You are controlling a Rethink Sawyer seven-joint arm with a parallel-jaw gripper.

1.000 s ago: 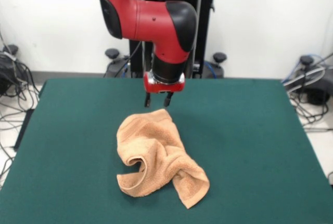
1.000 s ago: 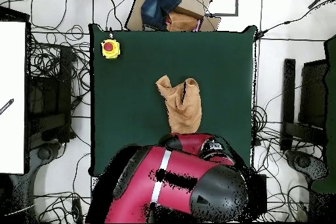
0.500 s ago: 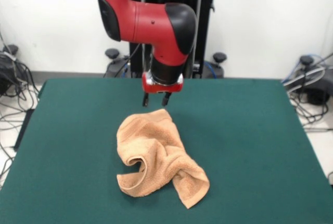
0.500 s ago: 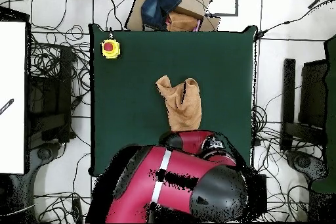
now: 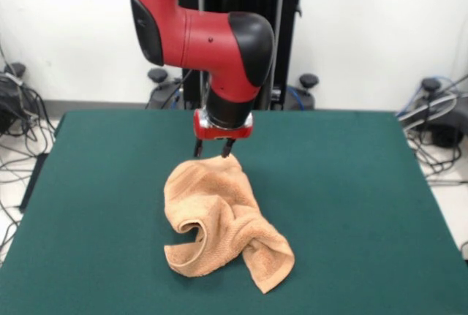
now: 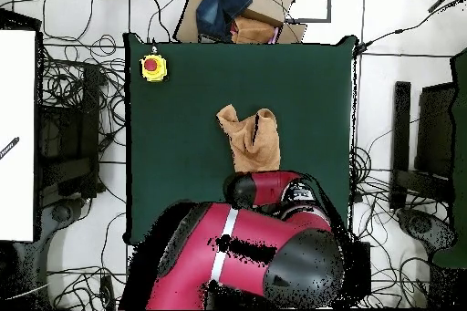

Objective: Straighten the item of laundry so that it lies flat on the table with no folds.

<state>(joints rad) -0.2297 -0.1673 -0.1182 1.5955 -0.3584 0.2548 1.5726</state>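
Just above the far edge of the towel (image 5: 223, 220) hangs my claw (image 5: 212, 149), its two dark fingers (image 5: 197, 147) parted almost as wide as they go and pointing down; the tips sit right at the cloth's upper hem, and I cannot tell whether they touch it; nothing is held between them; my red wrist ring and black forearm rise straight over it, and from overhead my arm (image 6: 264, 248) covers the claw and the nearest end of the cloth; the peach-orange towel (image 6: 250, 139) lies crumpled near the middle of the green table (image 5: 351, 205), one edge curled into a loop at its front left and a corner flopped out toward the front right; a yellow box with a red button (image 6: 152, 67) sits at one table corner, well apart from the towel.
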